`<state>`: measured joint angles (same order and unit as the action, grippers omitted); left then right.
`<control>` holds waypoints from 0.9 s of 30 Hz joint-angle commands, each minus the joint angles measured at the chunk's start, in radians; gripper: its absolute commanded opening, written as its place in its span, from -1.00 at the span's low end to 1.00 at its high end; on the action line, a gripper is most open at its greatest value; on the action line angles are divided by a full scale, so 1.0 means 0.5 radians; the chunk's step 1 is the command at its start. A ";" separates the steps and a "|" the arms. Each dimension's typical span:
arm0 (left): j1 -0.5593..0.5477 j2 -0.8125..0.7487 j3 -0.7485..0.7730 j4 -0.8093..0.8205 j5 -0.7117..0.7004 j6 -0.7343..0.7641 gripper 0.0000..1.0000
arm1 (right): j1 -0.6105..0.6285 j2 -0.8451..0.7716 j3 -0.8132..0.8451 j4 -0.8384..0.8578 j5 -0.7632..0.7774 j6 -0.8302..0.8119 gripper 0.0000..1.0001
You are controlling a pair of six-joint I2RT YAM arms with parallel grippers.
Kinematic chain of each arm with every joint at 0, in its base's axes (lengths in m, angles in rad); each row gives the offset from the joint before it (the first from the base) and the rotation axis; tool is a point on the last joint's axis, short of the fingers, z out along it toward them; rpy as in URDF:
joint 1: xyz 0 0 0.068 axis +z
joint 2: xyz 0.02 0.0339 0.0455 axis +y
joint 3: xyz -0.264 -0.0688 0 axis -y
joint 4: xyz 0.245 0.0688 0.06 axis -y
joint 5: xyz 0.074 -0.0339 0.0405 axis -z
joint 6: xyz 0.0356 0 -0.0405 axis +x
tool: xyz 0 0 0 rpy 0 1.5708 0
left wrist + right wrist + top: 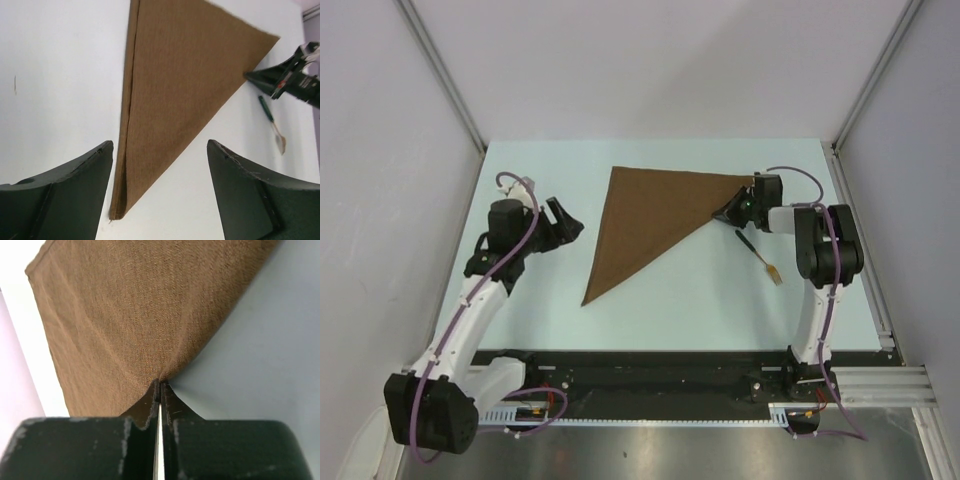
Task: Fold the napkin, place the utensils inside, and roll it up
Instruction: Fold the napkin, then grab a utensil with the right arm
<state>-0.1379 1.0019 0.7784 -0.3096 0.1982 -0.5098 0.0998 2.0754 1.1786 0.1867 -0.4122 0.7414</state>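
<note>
My right gripper [160,385] is clenched tight on the brown napkin [650,220], pinching its edge close to the right-hand corner, where the cloth puckers between my fingertips. The napkin lies folded into a triangle in the middle of the pale table [680,310], its long point reaching toward the near edge. The fork [759,257] lies on the table just beside my right arm, gold tines nearest me, apart from the cloth. My left gripper [567,220] hangs spread wide and empty to the left of the napkin, not touching it.
</note>
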 commanded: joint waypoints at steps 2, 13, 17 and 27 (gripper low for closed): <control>0.046 0.088 0.357 -0.059 0.137 0.182 0.63 | -0.055 -0.190 -0.074 0.077 -0.252 -0.185 -0.48; 0.113 0.309 0.527 -0.013 0.269 0.265 0.99 | -0.107 -0.736 0.063 -0.875 -0.082 -0.945 0.36; 0.150 0.316 0.471 -0.016 0.282 0.274 0.99 | -0.098 -0.822 -0.010 -1.220 0.293 -1.087 0.34; 0.171 0.365 0.459 -0.016 0.325 0.259 0.99 | -0.040 -0.767 -0.124 -1.429 0.683 -1.105 0.31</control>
<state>-0.0643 1.1835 1.0107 -0.3420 0.3294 -0.3981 0.0711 1.6840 1.1297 -0.4610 -0.1616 0.2222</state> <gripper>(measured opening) 0.996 0.655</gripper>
